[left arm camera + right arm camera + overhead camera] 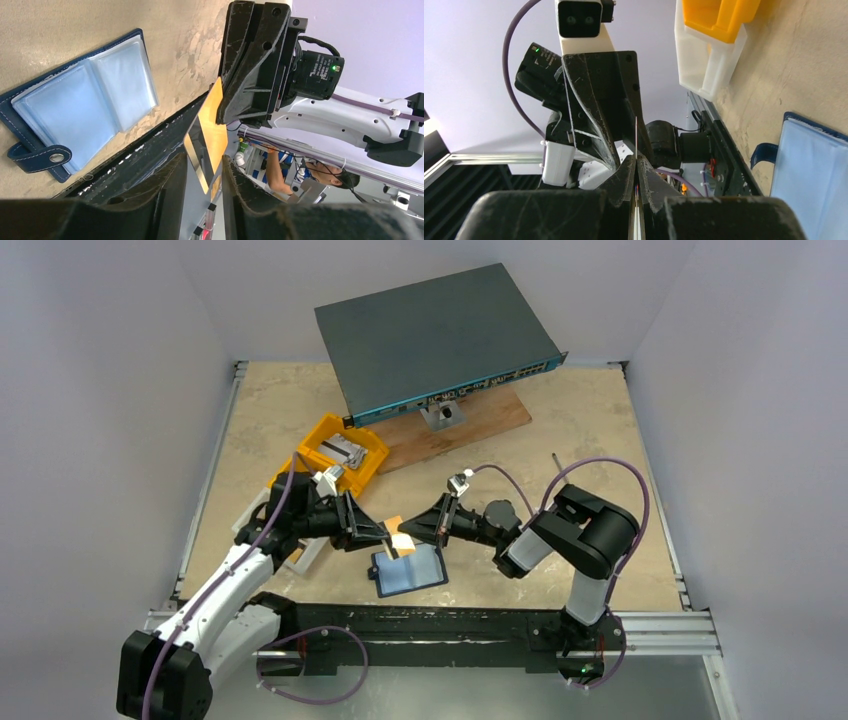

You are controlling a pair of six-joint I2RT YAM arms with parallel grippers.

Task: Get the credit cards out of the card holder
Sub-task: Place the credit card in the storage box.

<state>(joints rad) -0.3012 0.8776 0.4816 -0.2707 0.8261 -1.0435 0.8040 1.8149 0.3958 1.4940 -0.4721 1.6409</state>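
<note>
Open navy card holder (37, 156) lies on the table (600, 440), pale sleeves (85, 100) showing. Above it, right gripper (635, 165) pinches an orange credit card (210, 130); left gripper (205, 167) jaws flank it, apparently slack. Yellow bin (318, 430) holds grey cards

Two black two-finger grippers are meeting tip to tip over the near middle of the beige marbled table (590, 410). The left gripper (386, 536) and the right gripper (414, 530) are both reaching to a small orange-yellow card (400, 539) that is hanging between them. Just beneath, a dark navy folding card holder (410, 571) is lying open, its pale blue sleeves facing up. Beyond the left arm a yellow plastic bin (315, 440) is sitting. Farther back, a dark grey flat metal box (430, 335) is resting on a wooden board (480, 425).
</note>
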